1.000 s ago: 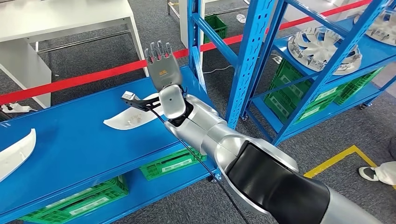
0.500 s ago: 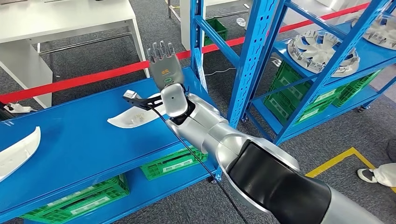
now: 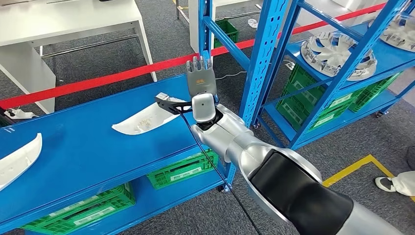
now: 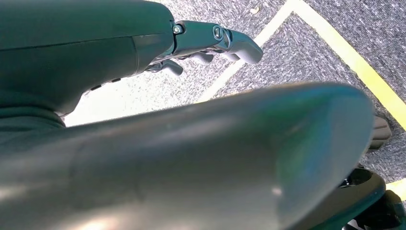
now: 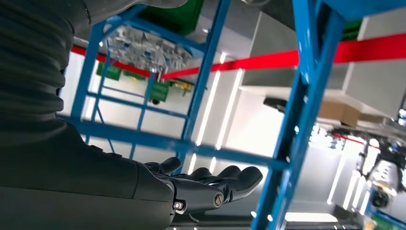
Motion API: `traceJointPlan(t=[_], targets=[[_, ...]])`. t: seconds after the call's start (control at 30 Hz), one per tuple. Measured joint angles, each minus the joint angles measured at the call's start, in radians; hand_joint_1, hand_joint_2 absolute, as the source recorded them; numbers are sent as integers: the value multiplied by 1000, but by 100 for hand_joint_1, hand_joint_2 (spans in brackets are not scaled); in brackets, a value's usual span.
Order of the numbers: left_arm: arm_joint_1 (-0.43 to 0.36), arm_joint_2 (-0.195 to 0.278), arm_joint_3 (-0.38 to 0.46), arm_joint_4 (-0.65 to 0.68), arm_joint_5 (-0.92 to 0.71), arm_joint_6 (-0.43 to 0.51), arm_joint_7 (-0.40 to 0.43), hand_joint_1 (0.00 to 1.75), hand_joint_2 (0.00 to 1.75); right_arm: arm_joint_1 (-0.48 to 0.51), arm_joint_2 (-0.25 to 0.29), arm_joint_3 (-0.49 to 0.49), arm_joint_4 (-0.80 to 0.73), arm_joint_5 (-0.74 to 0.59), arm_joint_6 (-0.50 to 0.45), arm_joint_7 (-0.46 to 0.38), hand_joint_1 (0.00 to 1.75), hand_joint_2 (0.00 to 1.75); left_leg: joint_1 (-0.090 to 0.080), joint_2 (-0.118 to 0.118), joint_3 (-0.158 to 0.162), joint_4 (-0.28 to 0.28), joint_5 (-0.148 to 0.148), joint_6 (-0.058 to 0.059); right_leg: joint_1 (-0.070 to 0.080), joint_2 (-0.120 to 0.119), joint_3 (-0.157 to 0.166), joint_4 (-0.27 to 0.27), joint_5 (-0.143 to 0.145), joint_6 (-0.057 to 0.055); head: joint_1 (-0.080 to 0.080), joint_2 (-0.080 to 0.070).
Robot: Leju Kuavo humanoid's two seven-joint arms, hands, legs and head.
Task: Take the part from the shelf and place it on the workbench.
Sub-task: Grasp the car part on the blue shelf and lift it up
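White part is seen lying on the blue counter, ungripped. Right hand is raised beside it, fingers straight and empty, near a blue shelf post. Left hand is held empty over grey floor. Green crates are stowed underneath.

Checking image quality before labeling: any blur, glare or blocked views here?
Head view: sharp and evenly lit, the right hand and the white part clear. Left wrist view: a dark blurred body part blocks most of it, left hand at the edge. Right wrist view: bright background glare, hand dark.
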Motion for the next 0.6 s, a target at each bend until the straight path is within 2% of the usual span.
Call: traceJointPlan(t=[0.37, 0.6], targets=[[9, 1, 0, 0, 0, 0, -4, 0, 0, 87, -41, -67, 5, -32, -8, 2, 0, 175, 0, 0, 0, 0, 0, 0, 0, 0, 0, 0, 0, 0, 0, 0], [14, 3, 0, 0, 0, 0, -5, 0, 0, 103, -51, -78, 5, -30, -8, 1, 0, 175, 0, 0, 0, 0, 0, 0, 0, 0, 0, 0, 0, 0, 0, 0]])
